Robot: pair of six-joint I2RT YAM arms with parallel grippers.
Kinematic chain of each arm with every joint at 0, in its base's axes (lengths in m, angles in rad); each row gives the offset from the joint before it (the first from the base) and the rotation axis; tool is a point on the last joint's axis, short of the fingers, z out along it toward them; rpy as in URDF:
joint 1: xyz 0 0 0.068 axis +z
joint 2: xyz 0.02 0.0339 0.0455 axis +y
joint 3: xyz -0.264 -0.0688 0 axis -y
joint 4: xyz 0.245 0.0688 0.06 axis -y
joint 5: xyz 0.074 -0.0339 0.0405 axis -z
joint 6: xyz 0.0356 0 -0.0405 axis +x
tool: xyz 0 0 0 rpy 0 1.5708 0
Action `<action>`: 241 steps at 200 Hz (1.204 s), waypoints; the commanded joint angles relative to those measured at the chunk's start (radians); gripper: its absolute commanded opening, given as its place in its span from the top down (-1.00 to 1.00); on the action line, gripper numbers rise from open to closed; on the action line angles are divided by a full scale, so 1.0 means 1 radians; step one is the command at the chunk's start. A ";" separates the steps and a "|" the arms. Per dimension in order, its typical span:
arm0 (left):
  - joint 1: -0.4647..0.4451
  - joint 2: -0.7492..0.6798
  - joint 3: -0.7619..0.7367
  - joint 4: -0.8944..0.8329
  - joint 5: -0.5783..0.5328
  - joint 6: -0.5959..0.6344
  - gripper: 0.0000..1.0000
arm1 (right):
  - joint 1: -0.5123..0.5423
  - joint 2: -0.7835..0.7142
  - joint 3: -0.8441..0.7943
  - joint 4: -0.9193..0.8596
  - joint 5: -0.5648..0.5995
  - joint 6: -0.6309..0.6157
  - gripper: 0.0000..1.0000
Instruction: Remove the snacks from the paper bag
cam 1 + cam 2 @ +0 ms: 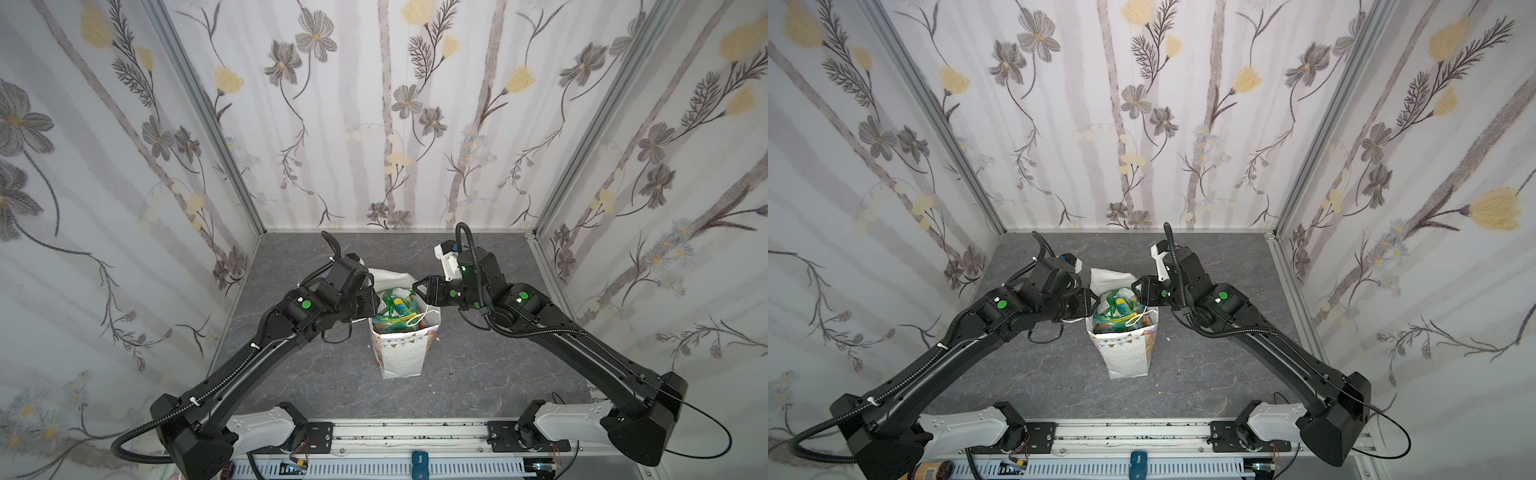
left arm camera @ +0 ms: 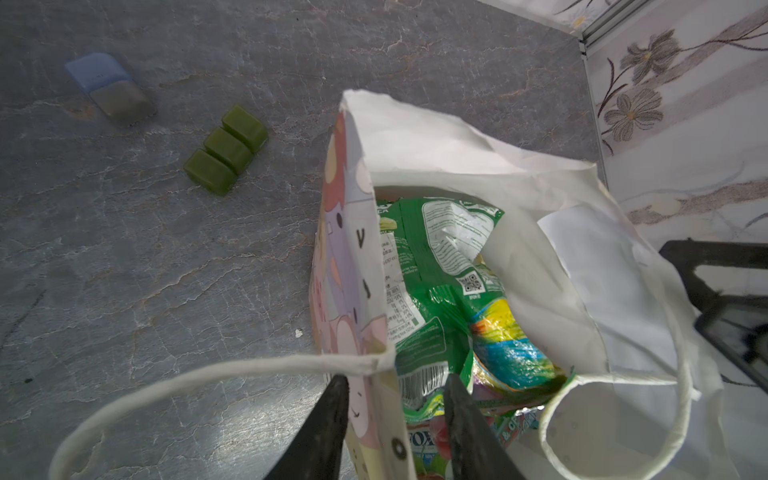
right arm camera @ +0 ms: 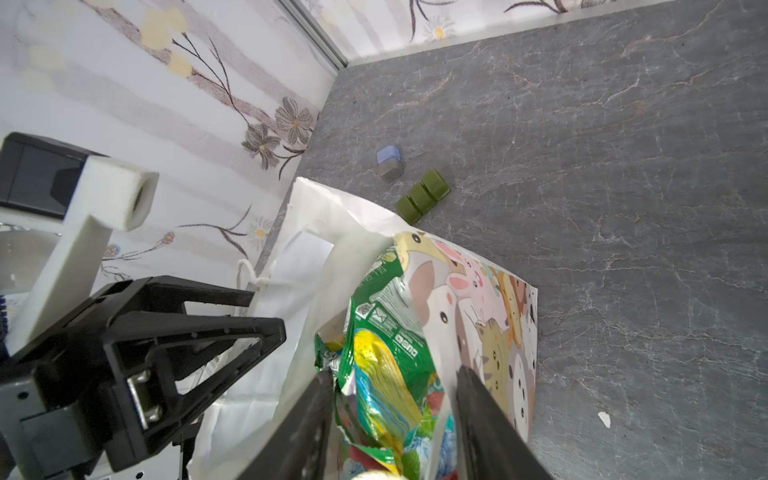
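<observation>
The white paper bag (image 1: 399, 353) (image 1: 1127, 353) stands upright mid-table with its mouth open. Glossy green, yellow and teal snacks (image 1: 397, 309) (image 1: 1119, 309) fill it to the rim. My left gripper (image 1: 376, 305) (image 1: 1096, 303) is at the bag's left rim. In the left wrist view it (image 2: 395, 382) is open and straddles the bag (image 2: 457, 149) wall, one finger outside, one among the snacks (image 2: 436, 266). My right gripper (image 1: 415, 289) (image 1: 1134, 289) is at the right rim. It (image 3: 395, 384) is open astride the cartoon-printed bag wall (image 3: 490, 299), with snacks (image 3: 382, 353) between its fingers.
A row of three dark green blocks (image 2: 226, 149) (image 3: 422, 197) and a blue-and-grey block (image 2: 110, 87) (image 3: 389, 163) lie on the grey table behind the bag. A loose cord handle (image 2: 208, 374) hangs outside the left rim. Flowered walls close in three sides.
</observation>
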 commanded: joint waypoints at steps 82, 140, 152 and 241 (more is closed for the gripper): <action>-0.103 0.032 0.333 -0.119 -0.053 0.138 0.04 | 0.000 -0.196 0.069 0.060 0.199 -0.121 -0.69; -0.204 0.212 0.429 -0.225 -0.205 0.132 0.03 | 0.000 -0.288 -0.009 0.072 0.113 -0.126 -0.99; -0.212 0.240 0.426 -0.230 -0.212 0.131 0.02 | 0.000 -0.304 -0.029 0.074 0.110 -0.125 -0.99; -0.228 0.366 0.333 -0.146 -0.201 0.109 -0.10 | 0.000 -0.305 -0.049 0.051 0.095 -0.118 -0.99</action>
